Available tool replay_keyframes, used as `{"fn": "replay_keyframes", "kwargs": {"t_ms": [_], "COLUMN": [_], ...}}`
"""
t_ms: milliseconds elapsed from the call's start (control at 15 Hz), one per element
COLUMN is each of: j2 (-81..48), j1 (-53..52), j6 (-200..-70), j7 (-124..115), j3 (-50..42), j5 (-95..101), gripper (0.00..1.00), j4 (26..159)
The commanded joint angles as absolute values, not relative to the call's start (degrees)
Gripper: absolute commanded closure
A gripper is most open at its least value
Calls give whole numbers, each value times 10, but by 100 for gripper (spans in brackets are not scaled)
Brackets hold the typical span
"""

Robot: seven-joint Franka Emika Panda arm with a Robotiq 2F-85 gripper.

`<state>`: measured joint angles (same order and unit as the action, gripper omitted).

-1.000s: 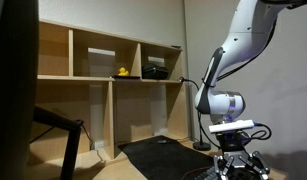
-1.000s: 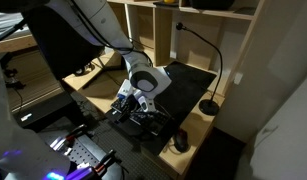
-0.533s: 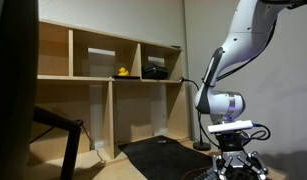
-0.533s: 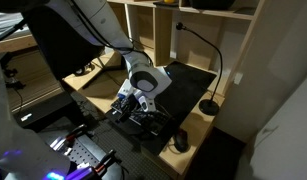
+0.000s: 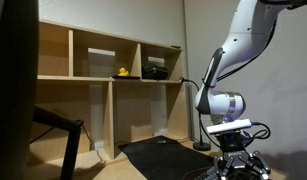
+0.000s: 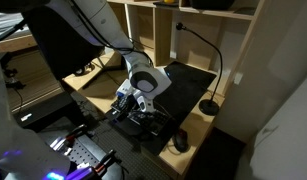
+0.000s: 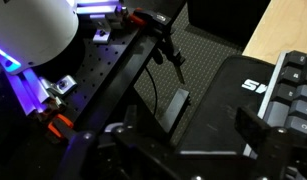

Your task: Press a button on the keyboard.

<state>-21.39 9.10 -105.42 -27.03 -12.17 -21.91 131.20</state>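
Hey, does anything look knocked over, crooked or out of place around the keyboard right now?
Nothing stands out. The keyboard lies flat on the desk, the mouse sits beside it, and the lamp stands upright on its base.

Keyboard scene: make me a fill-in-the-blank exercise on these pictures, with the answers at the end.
The duck on the shelf is coloured ____.
In the wrist view, the keyboard lies at the ____ edge of the picture.
The mouse is coloured ____.
Answers: yellow; right; black.
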Motion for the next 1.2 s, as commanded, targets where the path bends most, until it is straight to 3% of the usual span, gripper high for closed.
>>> {"fn": "replay_keyframes", "kwargs": {"t_ms": [0, 333, 400, 800, 1133], "j2": [-215, -215, -328, -489, -513], "j1": [90, 90, 99, 112, 105], "j6": [-1040, -1036, -985, -907, -845], "j7": [-281, -284, -326, -368, -378], "j3": [-124, -124, -120, -104, -117], "j5": [-219, -219, -239, -305, -316], "gripper": [0, 0, 0, 0, 0], "j4": [1310, 1310, 1210, 1083, 1030]}}
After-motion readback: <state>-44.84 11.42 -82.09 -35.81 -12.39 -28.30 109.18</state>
